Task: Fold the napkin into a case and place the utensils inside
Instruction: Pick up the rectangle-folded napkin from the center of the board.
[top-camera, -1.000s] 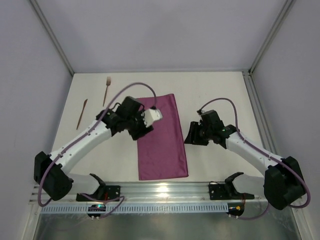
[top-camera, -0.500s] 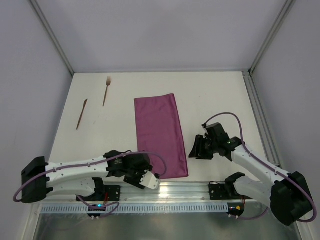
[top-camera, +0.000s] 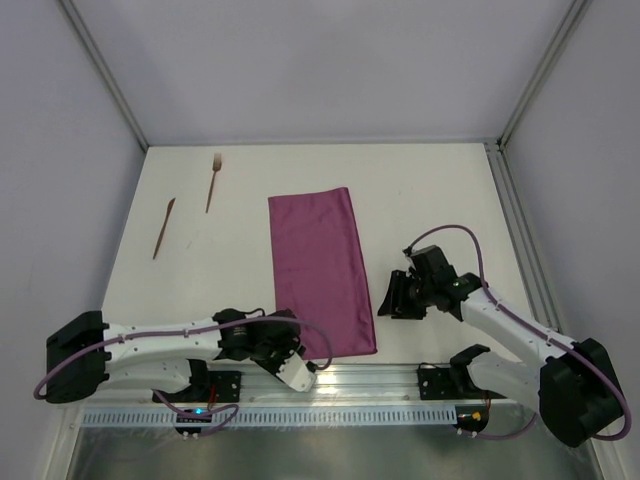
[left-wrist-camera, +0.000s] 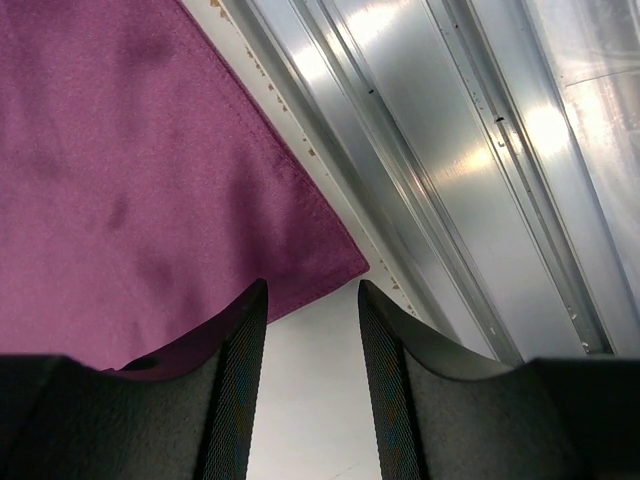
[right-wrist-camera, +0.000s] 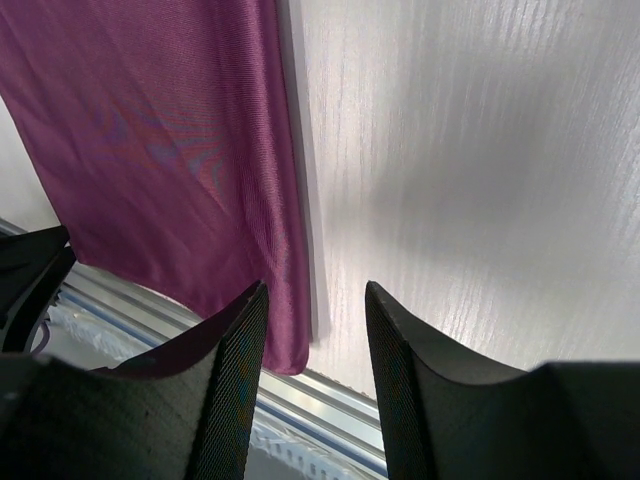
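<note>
Silver metal rail (top-camera: 340, 385): running along the table's 6 o'clock edge, just nearer than the cloth.

Left tool (left-wrist-camera: 312, 292): hovering low at the 7 o'clock corner of the cloth, right by the rail. Its two black fingers (left-wrist-camera: 235, 390) are standing apart, clamping nothing. In the left wrist view the cloth's pointed corner is lying just beyond the gap between them, with bare table inside the gap.

Right tool (right-wrist-camera: 316, 290): hanging at about 4 o'clock of the cloth, just beside its long right edge. Its black fingers (right-wrist-camera: 395, 380) are also standing apart and gripping nothing. In the right wrist view that edge and its near corner are showing between them.

Plum-purple shiny cloth napkin (top-camera: 320, 270): lying flat in the middle of the white table (top-camera: 440, 200) as a long, narrow rectangle, its long sides running from 6 to 12 o'clock.

Slim brown wooden knife-like stick (top-camera: 164, 227): lying at about 10 o'clock of the napkin, well apart from it.

Small brown wooden fork (top-camera: 212, 181): lying at about 11 o'clock of the napkin, near the stick but not touching it, tines pointing toward 12 o'clock.
</note>
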